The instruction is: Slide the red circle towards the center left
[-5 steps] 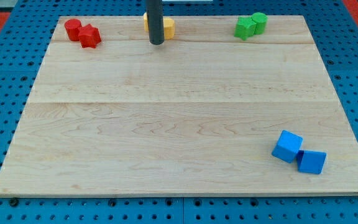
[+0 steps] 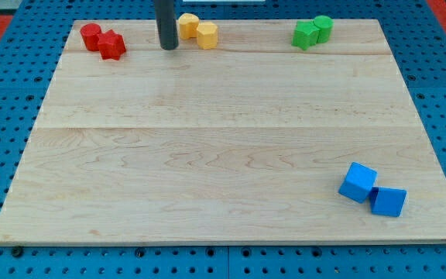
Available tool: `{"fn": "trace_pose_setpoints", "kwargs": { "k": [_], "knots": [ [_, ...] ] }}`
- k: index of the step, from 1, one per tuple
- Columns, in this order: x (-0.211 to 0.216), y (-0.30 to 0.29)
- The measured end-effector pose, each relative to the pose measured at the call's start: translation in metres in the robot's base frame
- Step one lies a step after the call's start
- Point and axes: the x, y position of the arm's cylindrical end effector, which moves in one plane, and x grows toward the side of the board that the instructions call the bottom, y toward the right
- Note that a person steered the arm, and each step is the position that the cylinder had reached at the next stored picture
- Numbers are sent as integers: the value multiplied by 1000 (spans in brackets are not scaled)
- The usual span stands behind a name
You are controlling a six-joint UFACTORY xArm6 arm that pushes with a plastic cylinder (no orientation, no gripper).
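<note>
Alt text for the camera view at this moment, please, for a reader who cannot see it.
My tip stands near the wooden board's top edge, between the red circle with its red block and two yellow blocks. Green blocks sit top right, blue blocks bottom right.

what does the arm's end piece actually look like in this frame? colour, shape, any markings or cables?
Only a straight, round, dark grey rod shows, entering from the view's top; my tip is its flat, blunt lower end. It has a smooth, uniform finish, with no visible markings, cables or sleeve. The arm itself is out of frame.

no text, label or number can be read anywhere. the blocks and the desk [image 2: 231, 155] carry no markings.
</note>
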Motion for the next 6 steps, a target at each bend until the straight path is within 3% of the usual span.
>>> {"fn": "trace_pose_setpoints", "kwargs": {
  "k": [2, 3, 4, 5, 6],
  "knots": [
    [-48, -50],
    [-27, -117],
    [-1, -141],
    [36, -144],
    [26, -132]
  ]
}}
